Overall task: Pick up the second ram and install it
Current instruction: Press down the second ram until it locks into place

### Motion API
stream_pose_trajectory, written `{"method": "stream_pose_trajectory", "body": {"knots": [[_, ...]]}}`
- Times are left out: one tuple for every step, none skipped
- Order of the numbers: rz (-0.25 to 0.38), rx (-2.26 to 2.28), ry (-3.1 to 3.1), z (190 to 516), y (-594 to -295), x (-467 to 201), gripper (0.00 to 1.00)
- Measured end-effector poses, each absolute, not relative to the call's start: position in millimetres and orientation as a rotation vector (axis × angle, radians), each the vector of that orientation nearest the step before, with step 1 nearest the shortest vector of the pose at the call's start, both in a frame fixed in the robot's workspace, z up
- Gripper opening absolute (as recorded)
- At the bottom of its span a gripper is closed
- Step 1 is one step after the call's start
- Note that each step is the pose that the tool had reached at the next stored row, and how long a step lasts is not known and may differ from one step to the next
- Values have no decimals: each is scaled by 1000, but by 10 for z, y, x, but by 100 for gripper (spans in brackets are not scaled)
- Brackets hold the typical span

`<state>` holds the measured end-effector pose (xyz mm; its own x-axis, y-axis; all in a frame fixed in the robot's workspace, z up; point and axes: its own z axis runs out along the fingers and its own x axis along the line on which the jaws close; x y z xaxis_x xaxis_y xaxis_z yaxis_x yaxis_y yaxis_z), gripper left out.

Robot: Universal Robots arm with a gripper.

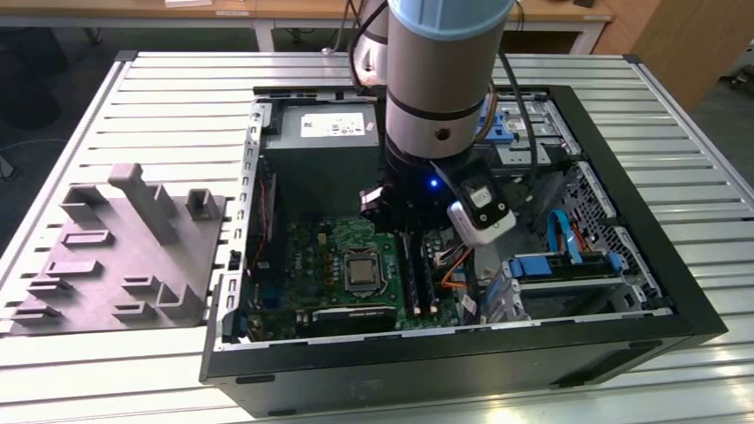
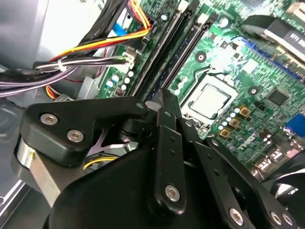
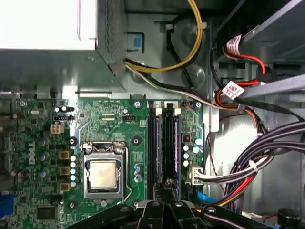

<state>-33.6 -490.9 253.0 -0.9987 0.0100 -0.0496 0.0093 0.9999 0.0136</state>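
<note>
My gripper (image 1: 407,228) reaches down into the open computer case (image 1: 659,300), over the green motherboard (image 1: 318,256). In both wrist views its black fingers are pressed together, shut. Their tips (image 2: 162,98) sit right at the near end of the two long black memory slots (image 3: 164,143). A thin bluish-green edge that looks like the second ram (image 2: 159,71) runs along the slots, away from the tips. The fingers do not grip it, but hide whether they touch it.
A silver CPU socket (image 3: 102,174) lies beside the slots. Bundled black, red and yellow cables (image 3: 257,162) crowd the other side. The power supply (image 1: 324,132) fills the case's back. A bright-blue cable (image 1: 566,234) and drive bay stand on the exterior view's right, a grey fixture (image 1: 118,247) on its left.
</note>
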Motion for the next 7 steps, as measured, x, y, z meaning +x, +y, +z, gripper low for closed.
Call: {"method": "stream_pose_trajectory", "body": {"knots": [[21,15,3092,2530,-4909,-336,10],[21,15,3092,2530,-4909,-336,10],[21,15,3092,2530,-4908,-337,10],[21,15,3092,2530,-4907,-336,10],[21,15,3092,2530,-4906,-336,10],[20,15,3092,2530,-4906,-336,10],[21,15,3092,2530,-4906,-336,10]]}}
